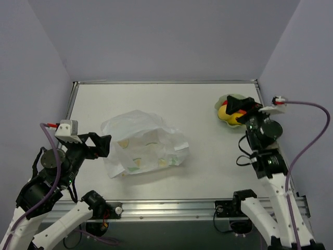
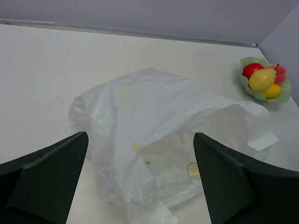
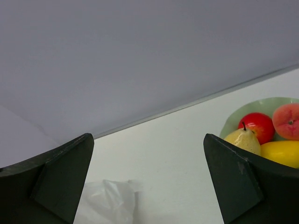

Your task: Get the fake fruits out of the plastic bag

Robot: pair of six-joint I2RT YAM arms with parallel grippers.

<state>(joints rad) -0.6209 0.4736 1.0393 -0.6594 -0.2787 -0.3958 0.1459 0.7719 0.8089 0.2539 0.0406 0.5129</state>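
White table [image 1: 208, 104]; thin translucent white plastic bag [image 1: 143, 146] w/ yellow-green marks lies crumpled mid-table. L gripper [image 1: 103, 146] just beside bag's left edge, jaws wide, empty. R gripper [image 3: 148, 137] above pale green wavy-edged dish [image 2: 245, 84] at far right, jaws wide, empty. In dish: yellow pear [image 2: 261, 79], red apple [image 2: 252, 70], pink-orange peach [image 2: 279, 72], yellow oval fruit [image 2: 273, 92].

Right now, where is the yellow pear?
Top view, far right: the pear lies in the green dish, beside the red apple, with the right gripper over it.

walls [image 1: 156, 36]: plain pale lilac-grey, top and both sides | table [image 1: 156, 101]: white, centre | rail [image 1: 171, 208]: metal, lower edge | light: even, soft
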